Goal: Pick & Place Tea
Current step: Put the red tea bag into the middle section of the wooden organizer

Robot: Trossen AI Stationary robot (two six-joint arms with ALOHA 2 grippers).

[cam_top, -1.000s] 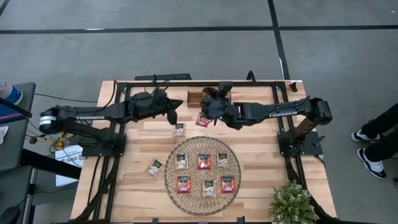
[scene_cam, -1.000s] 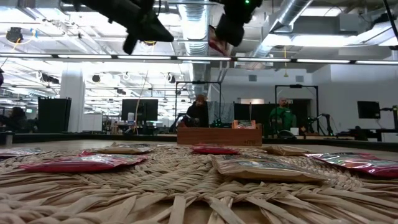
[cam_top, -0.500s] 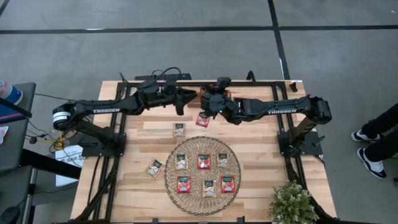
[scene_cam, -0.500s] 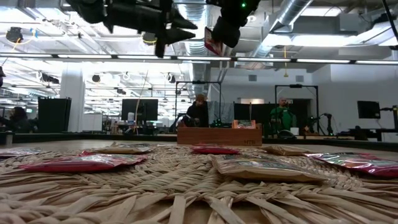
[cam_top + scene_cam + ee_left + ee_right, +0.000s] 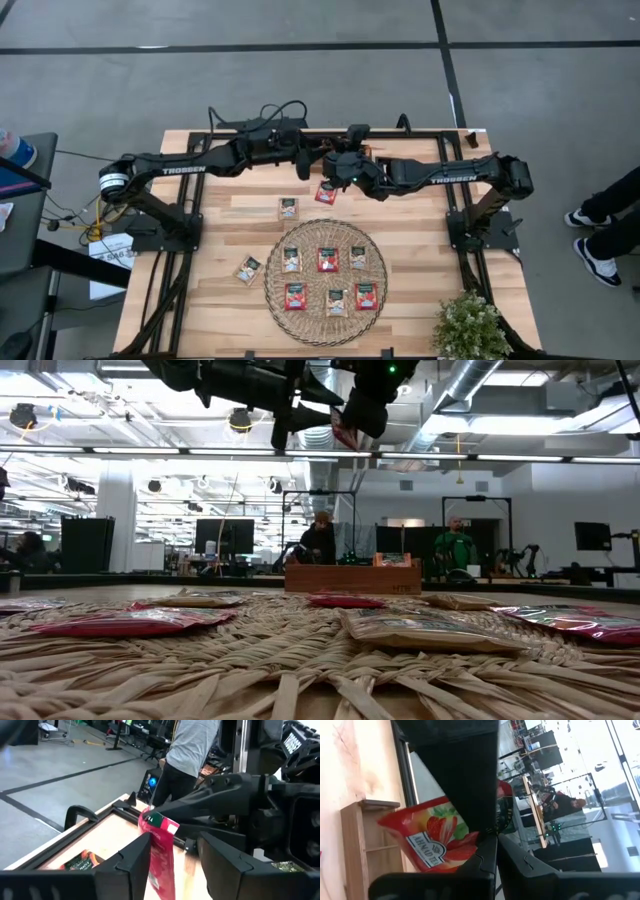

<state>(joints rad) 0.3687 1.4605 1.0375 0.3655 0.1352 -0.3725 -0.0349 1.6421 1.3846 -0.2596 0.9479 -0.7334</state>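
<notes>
Tea handover in the air above the far middle of the pale wooden surface (image 5: 215, 300).
Largest first: a round woven mat (image 5: 275, 285) carries six flat sachets, with three more on the bare boards beside it. Behind it, the right claw (image 5: 331, 180) is clamped on a red strawberry sachet (image 5: 326, 192), which hangs upright with its long axis down. The left claw (image 5: 170, 850) stands with fingers apart on either side of that sachet's lower half, so it is the nearer arm to close on it. A long brown wooden tray (image 5: 367, 840) waits just beyond.
</notes>
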